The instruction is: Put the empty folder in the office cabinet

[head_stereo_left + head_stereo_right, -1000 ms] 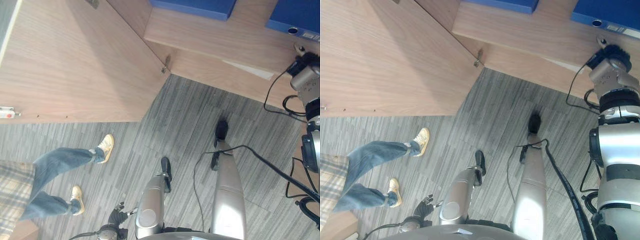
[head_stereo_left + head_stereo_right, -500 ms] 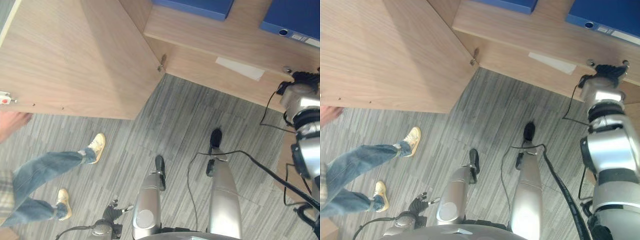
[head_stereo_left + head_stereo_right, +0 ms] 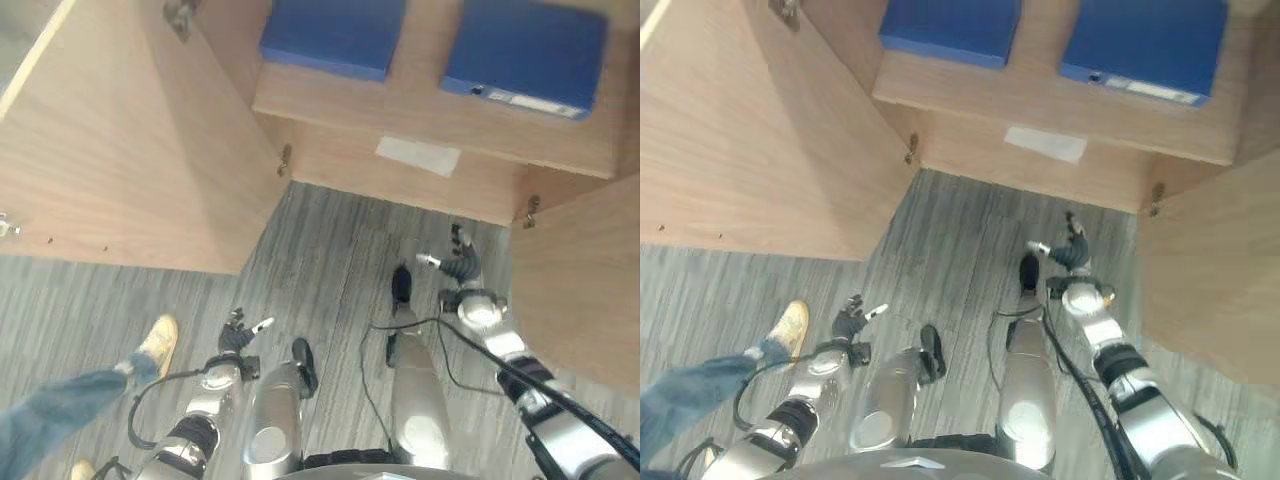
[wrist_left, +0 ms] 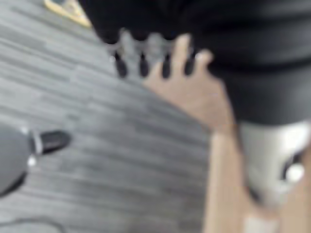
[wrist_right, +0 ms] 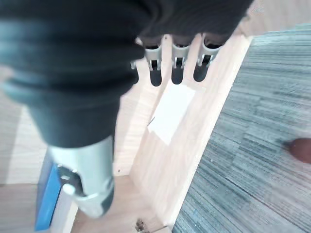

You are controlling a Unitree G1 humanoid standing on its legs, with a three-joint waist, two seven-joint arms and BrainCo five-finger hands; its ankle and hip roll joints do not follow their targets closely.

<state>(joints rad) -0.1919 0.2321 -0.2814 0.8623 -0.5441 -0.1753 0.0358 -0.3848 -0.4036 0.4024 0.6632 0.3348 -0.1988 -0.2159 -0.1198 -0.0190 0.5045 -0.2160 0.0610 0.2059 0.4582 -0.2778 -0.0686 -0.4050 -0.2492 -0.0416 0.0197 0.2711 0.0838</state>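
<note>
Two flat blue folders [image 3: 335, 38] [image 3: 525, 55] lie on the open wooden cabinet's shelf [image 3: 420, 115], upper frame. Right hand [image 3: 458, 264] has dropped to mid-right, left hand [image 3: 238, 335] lower left; both look relaxed, empty. Placement probably done.

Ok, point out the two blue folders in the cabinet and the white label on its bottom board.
Left blue folder [image 3: 333, 38], left eye view, middle of its cover.
Right blue folder [image 3: 525, 55], left eye view, middle of its cover.
White label [image 3: 418, 156], left eye view, centre of the label.
</note>
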